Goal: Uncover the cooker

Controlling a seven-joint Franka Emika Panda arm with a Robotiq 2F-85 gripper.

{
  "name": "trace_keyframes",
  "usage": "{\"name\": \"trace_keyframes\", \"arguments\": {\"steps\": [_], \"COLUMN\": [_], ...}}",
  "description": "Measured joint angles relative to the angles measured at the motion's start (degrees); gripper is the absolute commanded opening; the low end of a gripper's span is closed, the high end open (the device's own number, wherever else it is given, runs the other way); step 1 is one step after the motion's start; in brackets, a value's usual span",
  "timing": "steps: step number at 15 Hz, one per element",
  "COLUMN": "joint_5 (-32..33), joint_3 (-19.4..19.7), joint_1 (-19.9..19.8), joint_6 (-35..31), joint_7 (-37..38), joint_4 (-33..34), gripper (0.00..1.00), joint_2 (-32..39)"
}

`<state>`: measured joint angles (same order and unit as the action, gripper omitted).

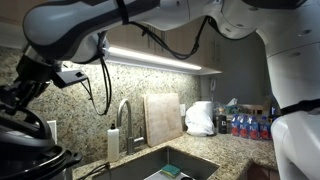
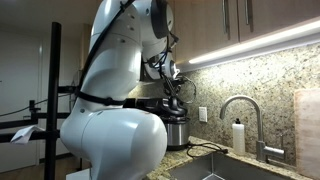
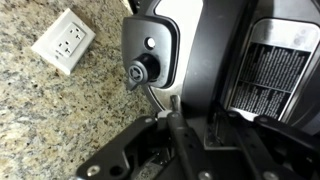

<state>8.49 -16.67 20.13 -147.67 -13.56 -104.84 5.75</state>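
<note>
The cooker (image 2: 177,130) is a round shiny steel pot with a black lid. It stands on the granite counter against the backsplash, partly hidden by my white arm. It also shows at the lower left of an exterior view (image 1: 35,158). My gripper (image 2: 178,98) reaches down onto the top of the lid. In the wrist view the cooker's lid top, with its label and pressure valve, fills much of the frame. The gripper's fingers (image 3: 203,118) are drawn in around a dark part of the lid top, which looks like the handle. The gripper is also in an exterior view (image 1: 20,100).
A wall outlet (image 3: 62,40) sits on the granite backsplash beside the cooker. A sink (image 1: 170,165) with a faucet (image 1: 124,115), a soap bottle (image 2: 238,135), a cutting board (image 1: 163,118) and several bottles (image 1: 250,125) lie along the counter. Cabinets hang overhead.
</note>
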Motion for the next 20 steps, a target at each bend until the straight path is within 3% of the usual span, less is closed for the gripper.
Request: {"name": "trace_keyframes", "arguments": {"steps": [5, 9, 13, 20], "joint_5": [0.0, -0.4, -3.6, -6.9], "joint_3": [0.0, 0.0, 0.1, 0.2], "joint_1": [0.0, -0.1, -0.8, -1.8], "joint_6": [1.9, 1.8, -0.1, -6.3], "joint_7": [0.3, 0.3, 0.0, -0.2], "joint_4": [-0.3, -0.6, -1.2, -4.9], "gripper": [0.11, 0.0, 0.06, 0.04], "joint_2": [-3.2, -3.4, -3.2, -2.8]}}
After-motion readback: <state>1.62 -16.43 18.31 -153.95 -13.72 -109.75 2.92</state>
